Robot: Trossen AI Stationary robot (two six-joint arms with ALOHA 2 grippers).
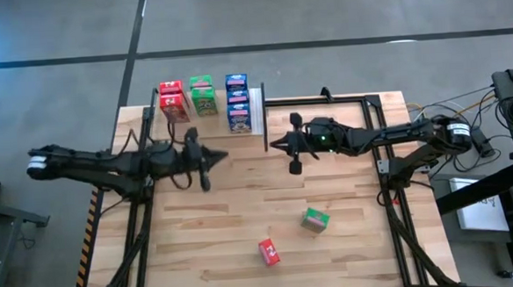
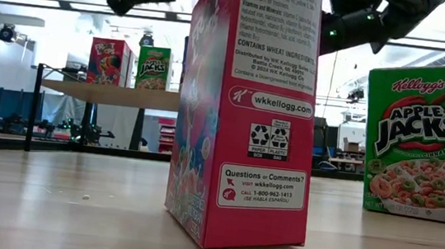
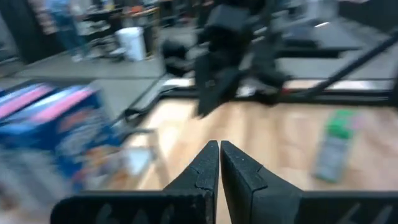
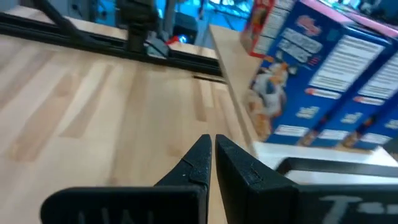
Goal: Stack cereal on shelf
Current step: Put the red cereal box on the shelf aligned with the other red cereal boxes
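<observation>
**Two boxes loose on the table, seven on the shelf, both grippers pressed together**

The cereal comes as small printed boxes in red, green and blue. Seven sit on the shelf (image 1: 256,108), a light wooden panel with a white end strip, at 12 o'clock on the table (image 1: 201,252): red boxes (image 1: 172,99) toward 9 o'clock, green boxes (image 1: 203,94) in the middle, blue boxes (image 1: 238,101) toward 3 o'clock, next to the white strip. From above, each colour's long run lies along the 12–6 line.

Two more are off the shelf, toward 6 o'clock on the table. The loose red box (image 1: 268,252) stands upright, slightly turned, its narrow printed side filling the low view. The loose green box (image 1: 314,219) stands near it toward 2 o'clock, also upright, its front with the Apple Jacks print facing the low camera.

The left gripper (image 1: 225,156) hangs over the table centre, just at 6 o'clock of the shelf, its arm reaching in level from 9 o'clock, fingers pressed together on nothing. The right gripper (image 1: 271,144) faces it, arm stretched from 3 o'clock, fingers likewise pressed together and empty, tip near the shelf's white end
</observation>
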